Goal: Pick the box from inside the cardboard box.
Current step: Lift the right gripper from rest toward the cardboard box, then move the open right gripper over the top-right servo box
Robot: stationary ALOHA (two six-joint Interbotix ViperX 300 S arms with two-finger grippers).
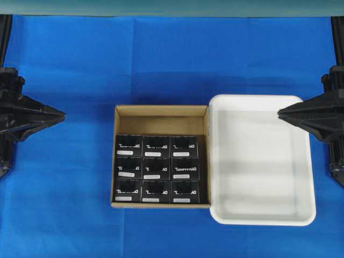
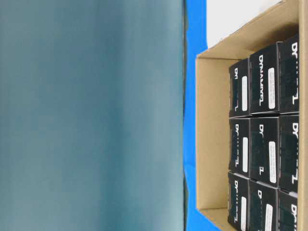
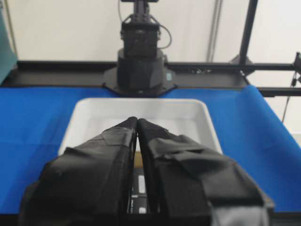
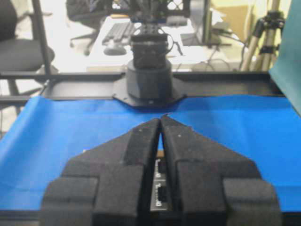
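Box in cardboard box, blue cloth

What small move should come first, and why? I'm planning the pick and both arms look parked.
Probably open the right gripper and swing it toward the large brown cardboard box. Both it and the left gripper are shut and sit at the table edges, while nine small black boxes lie untouched; the right one is over the white plastic tray.

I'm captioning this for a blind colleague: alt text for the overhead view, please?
A brown cardboard box holds nine small black boxes in a three-by-three grid. A white tray sits against its right side on blue cloth.
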